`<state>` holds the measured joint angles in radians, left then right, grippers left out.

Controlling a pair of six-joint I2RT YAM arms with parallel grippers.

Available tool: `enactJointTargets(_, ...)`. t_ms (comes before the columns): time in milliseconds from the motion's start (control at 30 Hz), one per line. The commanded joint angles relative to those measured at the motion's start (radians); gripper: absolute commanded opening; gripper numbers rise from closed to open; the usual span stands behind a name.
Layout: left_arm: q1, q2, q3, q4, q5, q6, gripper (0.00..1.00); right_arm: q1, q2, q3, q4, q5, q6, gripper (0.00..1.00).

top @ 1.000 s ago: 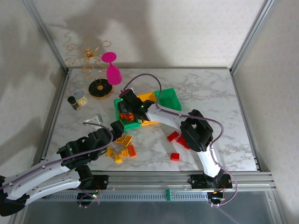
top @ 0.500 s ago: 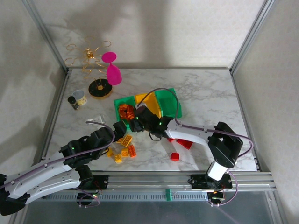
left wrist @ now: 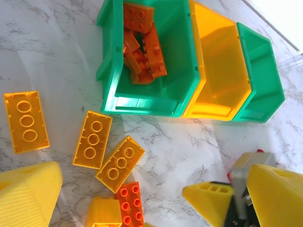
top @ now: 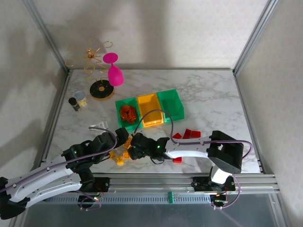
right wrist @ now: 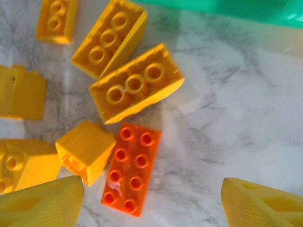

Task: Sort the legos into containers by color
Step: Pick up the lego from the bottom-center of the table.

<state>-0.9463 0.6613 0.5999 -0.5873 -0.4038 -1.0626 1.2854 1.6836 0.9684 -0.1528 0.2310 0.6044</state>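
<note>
Right gripper (right wrist: 152, 185) hangs low over the marble table (right wrist: 227, 123), yellow fingers (right wrist: 40, 203) spread wide and gripping nothing. Right between them lies an orange brick (right wrist: 131, 168), flat, studs up, one end touching a small yellow block (right wrist: 85, 150). Just beyond it two yellow bricks (right wrist: 136, 82) sit side by side at a slant. Left gripper (left wrist: 154, 184) hovers next door, pads far apart too, released, with loose yellow pieces on the table below it. Up the table the three bins stand in a row, walls touching: the left green bin (left wrist: 142, 104) holds a heap of orange bricks (left wrist: 142, 47), then the yellow-orange bin (left wrist: 215, 71), then the right green bin (left wrist: 258, 80). Off to the right, red bricks (top: 188, 134) lie on the marble near the right arm, well apart from the yellow cluster.
</note>
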Motion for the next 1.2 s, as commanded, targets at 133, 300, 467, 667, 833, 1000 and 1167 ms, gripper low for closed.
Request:
enactJointTargets(133, 0.009, -0.063, -0.015, -0.137, -0.025, -0.163, 1.00, 0.061, 0.075, 0.016, -0.011, 0.028, 0.062, 0.79)
enactJointTargets(300, 0.010, -0.070, -0.017, -0.151, -0.030, -0.175, 1.00, 0.066, 0.107, 0.029, -0.013, 0.040, 0.067, 0.80)
enactJointTargets(467, 0.010, -0.064, -0.012, -0.150, -0.033, -0.174, 1.00, 0.068, 0.138, 0.051, -0.041, 0.062, 0.069, 0.80)
enactJointTargets(667, 0.011, -0.063, -0.014, -0.146, -0.040, -0.175, 1.00, 0.069, 0.164, 0.073, -0.117, 0.114, 0.087, 0.78)
enactJointTargets(833, 0.011, -0.061, -0.008, -0.144, -0.044, -0.170, 1.00, 0.060, 0.146, 0.080, -0.207, 0.189, 0.126, 0.70)
enactJointTargets(1000, 0.013, -0.059, -0.012, -0.138, -0.046, -0.170, 1.00, 0.057, 0.158, 0.091, -0.184, 0.179, 0.049, 0.64)
enactJointTargets(1167, 0.012, -0.062, -0.005, -0.155, -0.055, -0.173, 1.00, 0.055, 0.180, 0.120, -0.155, 0.169, -0.021, 0.59)
